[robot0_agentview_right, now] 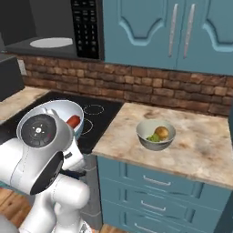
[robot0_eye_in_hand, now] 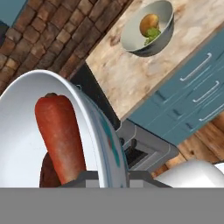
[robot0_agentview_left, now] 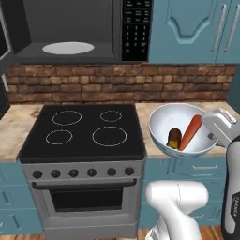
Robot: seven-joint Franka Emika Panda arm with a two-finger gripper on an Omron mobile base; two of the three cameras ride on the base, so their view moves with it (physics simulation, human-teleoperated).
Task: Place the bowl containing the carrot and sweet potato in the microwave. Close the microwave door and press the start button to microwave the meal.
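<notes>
Kitchen's got a red-brown brick backsplash (robot0_agentview_left: 122,84) running along the wall behind everything. Teal upper cabinets (robot0_agentview_right: 168,32) hang above it with long silver bar handles (robot0_agentview_right: 173,29) and carved panel fronts. The counter (robot0_agentview_right: 200,141) is a pale mottled beige stone, and it sits on teal drawers (robot0_agentview_right: 154,182) with small silver pulls. A black glass cooktop (robot0_agentview_left: 84,129) with four white ring burners is set between the counter sections, on a grey oven (robot0_agentview_left: 86,197) that has a row of dark knobs and a dark window. The floor (robot0_agentview_right: 9,200) is warm brown wood planks. Light is even and flat, no hard shadows.
</notes>
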